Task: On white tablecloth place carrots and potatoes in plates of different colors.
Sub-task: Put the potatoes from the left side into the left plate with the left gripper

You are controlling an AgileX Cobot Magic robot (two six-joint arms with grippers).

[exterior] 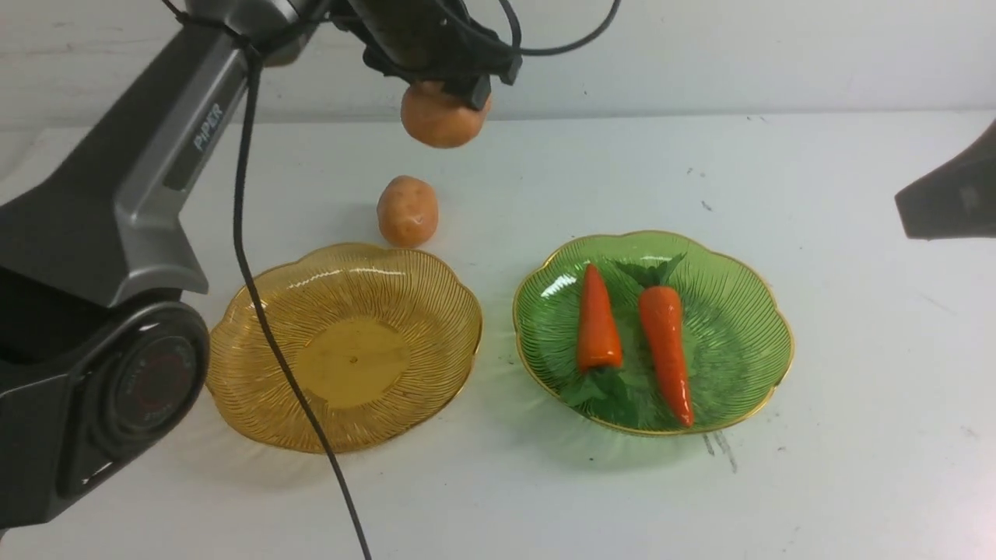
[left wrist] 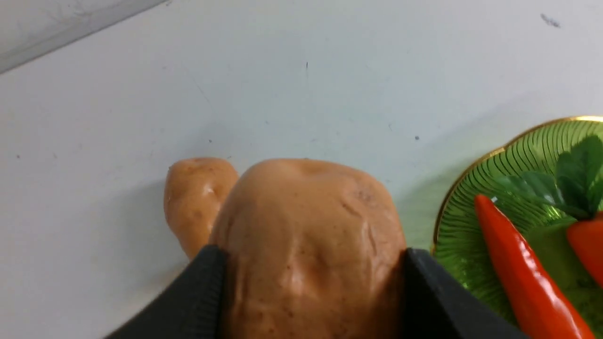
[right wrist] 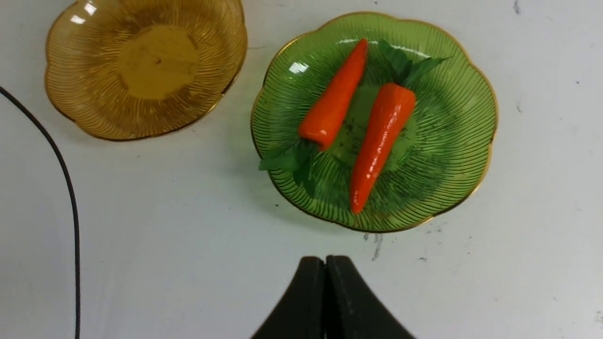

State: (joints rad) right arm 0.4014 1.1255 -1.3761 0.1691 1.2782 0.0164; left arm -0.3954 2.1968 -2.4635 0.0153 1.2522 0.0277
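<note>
Orange carrots (exterior: 597, 319), both lying in green plate (exterior: 747, 280): half done. Amber plate (exterior: 264, 365) bare; potato (exterior: 436, 120) clamped aloft in left gripper (left wrist: 311, 273), other potato (exterior: 407, 211) on tablecloth (exterior: 778, 171) behind it. Right gripper (right wrist: 325, 268) pressed together, empty.

Front overview, two downward wrist views

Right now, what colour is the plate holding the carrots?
The plate is green, gold-rimmed; clearest in the right wrist view.
</note>
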